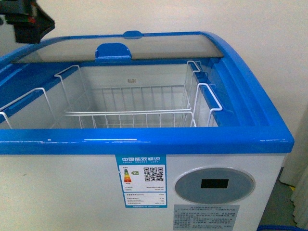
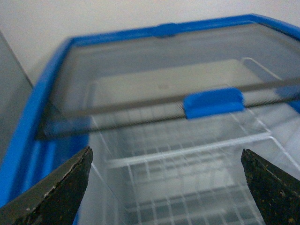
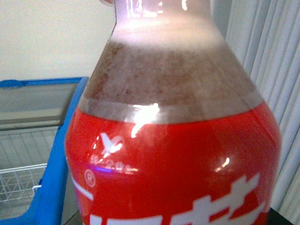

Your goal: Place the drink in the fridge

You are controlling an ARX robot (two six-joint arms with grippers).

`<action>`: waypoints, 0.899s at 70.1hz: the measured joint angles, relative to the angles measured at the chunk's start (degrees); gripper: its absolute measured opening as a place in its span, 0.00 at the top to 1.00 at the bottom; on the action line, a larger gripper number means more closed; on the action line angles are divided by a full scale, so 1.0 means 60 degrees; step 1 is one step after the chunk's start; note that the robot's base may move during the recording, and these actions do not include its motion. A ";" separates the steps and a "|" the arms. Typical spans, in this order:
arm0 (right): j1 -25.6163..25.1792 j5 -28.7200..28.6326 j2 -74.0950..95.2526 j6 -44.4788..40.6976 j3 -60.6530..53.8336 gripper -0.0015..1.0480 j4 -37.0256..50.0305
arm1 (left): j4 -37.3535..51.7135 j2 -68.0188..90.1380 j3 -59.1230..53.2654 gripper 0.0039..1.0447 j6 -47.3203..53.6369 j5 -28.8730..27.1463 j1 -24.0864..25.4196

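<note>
1. Two left fingers (image 2: 65,187) stand wide apart above the fridge (image 1: 144,142).
2. Upright, the drink (image 3: 178,154) fills the right wrist view, outside the fridge's blue rim; right fingers' state cannot be told.
3. Farther off, the glass lid (image 1: 120,48) covers the fridge's far end, behind the wire baskets (image 1: 139,108).

1 fridge (image 1: 144,142), 1 drink (image 3: 173,164), 2 lid handles (image 1: 113,50).
</note>
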 joint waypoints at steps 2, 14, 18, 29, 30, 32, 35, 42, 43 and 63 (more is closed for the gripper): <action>0.0000 -0.0004 0.0000 0.0000 0.0000 0.64 0.0000 | -0.0208 -0.0601 -0.0532 0.08 -0.0313 0.0222 0.0025; 0.0000 0.0004 0.0000 0.0000 0.0000 0.64 0.0000 | -0.1592 -0.4211 -0.3381 0.08 -0.1555 0.1184 0.0455; 0.0000 0.0000 0.0000 0.0000 0.0000 0.64 0.0000 | -0.2415 -0.5424 -0.4193 0.08 -0.1698 0.1439 0.0637; 0.0000 -0.0015 0.0000 0.0000 0.0000 0.64 0.0000 | -0.2860 -0.8925 -0.6255 0.19 -0.1523 0.0058 0.0936; 0.0000 -0.0015 0.0000 0.0000 0.0000 0.64 0.0000 | -0.2889 -0.9497 -0.6492 0.22 -0.1410 -0.0444 0.0936; 0.0000 -0.0015 0.0000 0.0000 0.0000 0.64 0.0000 | -0.3093 -1.0080 -0.6692 0.26 -0.1311 -0.0878 0.0936; 0.0000 0.0011 0.0000 0.0000 0.0000 0.64 0.0000 | -0.3534 -1.1191 -0.7074 0.32 -0.1209 -0.1351 0.0965; -0.0699 -0.1803 0.0382 0.0652 0.0776 0.64 -0.1982 | -0.3690 -1.2509 -0.7599 0.46 -0.1086 -0.1501 0.0965; -0.1002 -0.2561 0.0532 0.0838 0.1118 0.64 -0.2765 | -0.3690 -1.2630 -0.7654 0.49 -0.1064 -0.1501 0.0965; -0.4521 -0.8204 0.3614 -0.0718 0.2940 0.64 -0.3763 | -0.3610 -1.3096 -0.8160 0.90 -0.0969 -0.1508 0.0962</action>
